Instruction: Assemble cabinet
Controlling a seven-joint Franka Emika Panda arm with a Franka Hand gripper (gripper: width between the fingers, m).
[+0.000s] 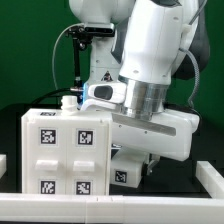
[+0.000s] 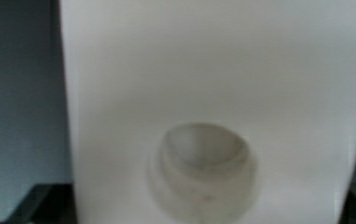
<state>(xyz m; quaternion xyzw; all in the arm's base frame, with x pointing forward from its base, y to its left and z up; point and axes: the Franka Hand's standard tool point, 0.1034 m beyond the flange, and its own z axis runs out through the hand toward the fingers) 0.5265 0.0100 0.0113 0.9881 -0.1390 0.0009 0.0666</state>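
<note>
In the exterior view, the cabinet's white box point(image 1: 62, 145) stands on the black table at the exterior view's left, with several square marker tags on its front face. A small white knob point(image 1: 68, 101) sticks up from its top. My gripper point(image 1: 138, 166) hangs low, right beside the box's right side. Under it sits another white tagged cabinet piece point(image 1: 123, 177). The hand hides most of the fingers, but the jaws stand open. Up close in the wrist view, a white cabinet panel point(image 2: 219, 80) with an oval recess point(image 2: 205, 165) fills the picture; black fingertips show at the lower corners.
A white bar point(image 1: 110, 206) runs along the table's front edge, with white blocks at the exterior view's right point(image 1: 208, 180) and left point(image 1: 3, 166). A black stand with cables point(image 1: 80, 55) rises behind the box. Green curtain closes the back.
</note>
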